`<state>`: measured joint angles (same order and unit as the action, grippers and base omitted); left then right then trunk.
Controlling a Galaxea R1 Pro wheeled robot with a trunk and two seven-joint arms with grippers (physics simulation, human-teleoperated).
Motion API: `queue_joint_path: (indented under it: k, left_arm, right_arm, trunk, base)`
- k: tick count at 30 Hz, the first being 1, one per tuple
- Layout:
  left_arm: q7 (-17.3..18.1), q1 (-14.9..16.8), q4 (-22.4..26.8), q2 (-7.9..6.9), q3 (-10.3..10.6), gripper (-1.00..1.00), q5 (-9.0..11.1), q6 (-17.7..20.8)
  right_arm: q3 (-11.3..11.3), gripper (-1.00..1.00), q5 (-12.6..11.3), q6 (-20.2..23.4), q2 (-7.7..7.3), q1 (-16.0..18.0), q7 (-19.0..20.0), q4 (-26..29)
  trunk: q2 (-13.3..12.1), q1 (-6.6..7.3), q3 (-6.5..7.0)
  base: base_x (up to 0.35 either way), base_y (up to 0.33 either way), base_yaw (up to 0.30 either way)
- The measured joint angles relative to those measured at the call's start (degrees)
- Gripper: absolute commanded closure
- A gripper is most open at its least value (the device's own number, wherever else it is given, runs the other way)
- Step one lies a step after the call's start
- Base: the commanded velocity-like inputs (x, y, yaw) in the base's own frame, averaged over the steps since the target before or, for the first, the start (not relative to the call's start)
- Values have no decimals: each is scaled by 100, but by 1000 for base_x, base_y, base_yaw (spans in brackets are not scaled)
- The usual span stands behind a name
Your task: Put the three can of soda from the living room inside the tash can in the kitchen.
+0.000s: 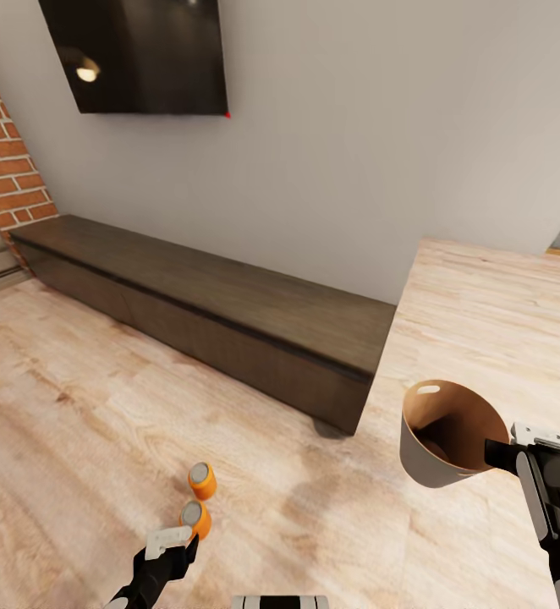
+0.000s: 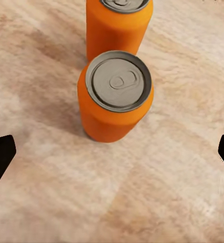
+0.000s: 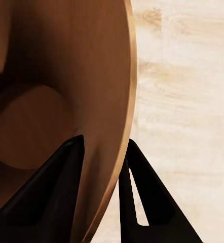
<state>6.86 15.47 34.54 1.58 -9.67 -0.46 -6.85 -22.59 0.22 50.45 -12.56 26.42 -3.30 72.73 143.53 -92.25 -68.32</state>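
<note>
Right now we have the left gripper [image 1: 181,541] hanging just short of the near soda can [image 1: 196,516], jaws spread wide, nothing between them. From the left wrist view the near soda can [image 2: 115,94] stands upright on the wood floor [image 2: 51,192], and the second soda can [image 2: 119,23] sits just behind it, the two nearly touching. That closeness is our worry: if we close in off-centre, a finger could clip the far one and send it rolling across the planks, or nudge the near one over before the jaws meet.

Over on our right, the right gripper [image 1: 517,452] is clamped on the rim of the trash can [image 1: 445,431], one finger inside the wall, one outside. It hangs about upright, mouth up. A pinch on a thin rim could slip, we judge, and whatever lies inside could spill.

Beyond the cans runs the long low tabletop [image 1: 229,296] against the wall, with the TV [image 1: 136,51] above.
</note>
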Motion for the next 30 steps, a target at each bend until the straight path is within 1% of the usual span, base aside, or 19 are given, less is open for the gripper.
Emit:
queue_joint_path:
  k: [7,16,25,30]
  left_arm:
    - [0,0,0,0,0,-100,-4,0]
    - [0,0,3,0,0,-100,-2,0]
    - [0,0,4,0,0,-100,-2,0]
    - [0,0,1,0,0,-100,-2,0]
  right_arm:
    - [1,100,-12,-1,0,1,-1,1]
    - [1,100,-12,-6,0,1,0,1]
    - [1,100,-15,-4,0,1,-1,1]
    - [0,100,-4,-5,0,1,-1,1]
  trunk:
    - [0,0,-13]
    - [0,0,-14]
    - [0,0,-15]
    - [0,0,-43]
  base:
    - [263,0,0]
    - [144,0,0]
    - [36,0,0]
    - [2,0,0]
